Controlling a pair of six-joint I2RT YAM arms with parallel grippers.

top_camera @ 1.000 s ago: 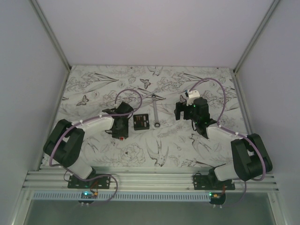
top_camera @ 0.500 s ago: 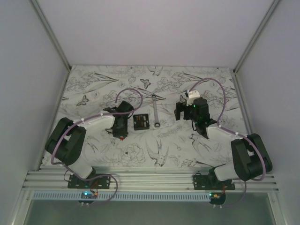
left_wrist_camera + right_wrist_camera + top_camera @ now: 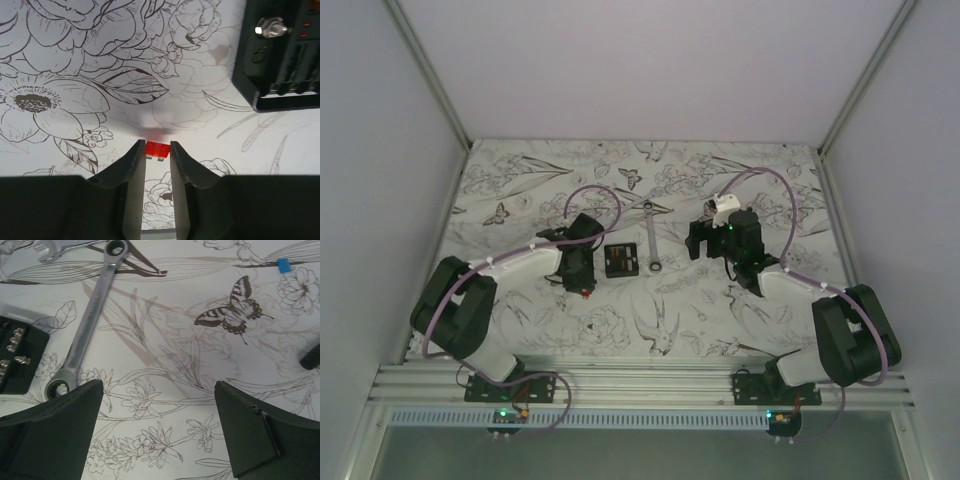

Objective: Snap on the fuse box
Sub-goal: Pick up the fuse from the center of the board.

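Observation:
The fuse box (image 3: 621, 261) is a small black box lying on the flower-print table cover between the two arms. The left wrist view shows one corner of the fuse box (image 3: 280, 50) at its top right. In the right wrist view the fuse box (image 3: 20, 355) sits at the left edge. My left gripper (image 3: 582, 288) is just left of the box, pointing toward the near edge. The left gripper (image 3: 157, 150) is shut on a small red fuse (image 3: 158, 148), pinched between its fingertips. My right gripper (image 3: 705, 240) hovers right of the box. The right gripper (image 3: 159, 390) is wide open with only the cover between its fingers.
A silver ratchet wrench (image 3: 652, 240) lies just right of the fuse box, and in the right wrist view the wrench (image 3: 90, 325) runs diagonally. A second wrench head (image 3: 55, 247) shows at the top left. A small blue piece (image 3: 284, 265) and a black rod end (image 3: 311, 356) lie to the right.
The left gripper's jaws have narrowed onto the red fuse and its arm has shifted slightly. The right gripper has edged a little to the left.

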